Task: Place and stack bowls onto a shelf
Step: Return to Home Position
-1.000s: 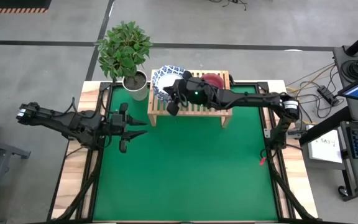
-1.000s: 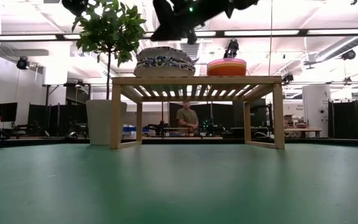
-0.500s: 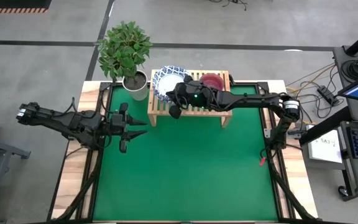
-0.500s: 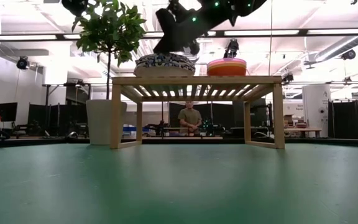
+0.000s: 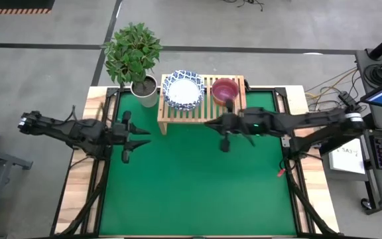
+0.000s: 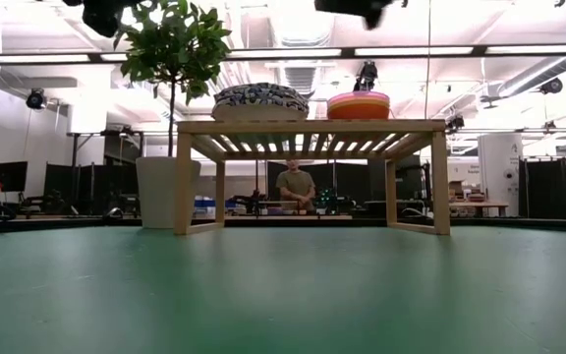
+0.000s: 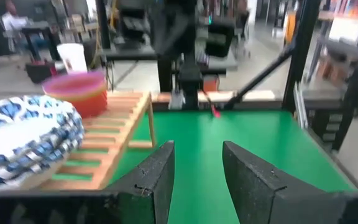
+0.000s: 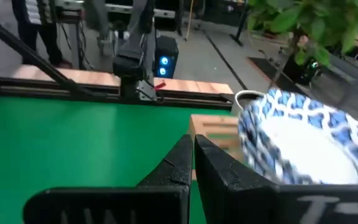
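A stack of wide white bowls with blue patterned rims (image 5: pixel 183 91) rests on the left part of the light-wood shelf (image 5: pixel 203 113). A stack of small coloured bowls (image 5: pixel 225 89), red on top, sits on the shelf's right part. In the low view both stacks stand on the slatted top: the wide bowls (image 6: pixel 260 98) and the small ones (image 6: pixel 358 104). My right gripper (image 5: pixel 209 123) hovers shut over the green mat just in front of the shelf; it also shows in its wrist view (image 8: pixel 193 155). My left gripper (image 5: pixel 144 136) waits open, left of the shelf (image 7: pixel 197 168).
A white pot with a leafy plant (image 5: pixel 144 88) stands at the shelf's left end, close to the wide bowls. The green mat (image 5: pixel 197 192) stretches from the shelf to the near edge. A person (image 6: pixel 295 185) is in the room beyond the table.
My right gripper has drawn back from above the wide bowl stack, moving toward the table's right and near edge, and now hangs in front of the shelf. The top wide bowl, first sitting high on the stack, has settled level. The whole stack is now uncovered.
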### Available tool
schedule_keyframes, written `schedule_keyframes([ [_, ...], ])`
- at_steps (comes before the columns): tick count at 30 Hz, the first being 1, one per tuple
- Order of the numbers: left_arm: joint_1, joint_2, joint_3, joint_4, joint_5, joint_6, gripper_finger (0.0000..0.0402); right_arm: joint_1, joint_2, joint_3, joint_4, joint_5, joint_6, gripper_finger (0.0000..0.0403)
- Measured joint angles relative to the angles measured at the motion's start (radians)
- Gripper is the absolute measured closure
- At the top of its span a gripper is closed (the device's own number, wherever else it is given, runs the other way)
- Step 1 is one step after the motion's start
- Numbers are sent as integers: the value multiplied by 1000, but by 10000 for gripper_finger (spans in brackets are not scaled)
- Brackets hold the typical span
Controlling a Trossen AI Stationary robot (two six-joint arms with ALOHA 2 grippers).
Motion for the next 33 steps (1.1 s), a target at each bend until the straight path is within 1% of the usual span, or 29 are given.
schedule_keyframes([
  [6,0,-135,-84,62,0,1,283,8,-230,-273,75,-6,61,394],
  [12,0,-268,-186,108,-1,-14,283,8,-405,-447,127,-34,68,394],
  [15,0,-336,-235,111,-16,-25,283,8,-478,-510,143,-34,77,394],
  [22,0,-471,-312,112,-120,-28,283,8,-616,-626,153,-34,79,394],
  [26,2,-538,-341,110,-133,-8,283,8,-684,-675,153,-36,76,394],
  [29,2,-591,-366,107,-134,-1,283,8,-733,-714,164,-56,70,394],
  [33,2,-595,-376,98,-169,-5,283,8,-801,-770,181,-57,67,394],
])
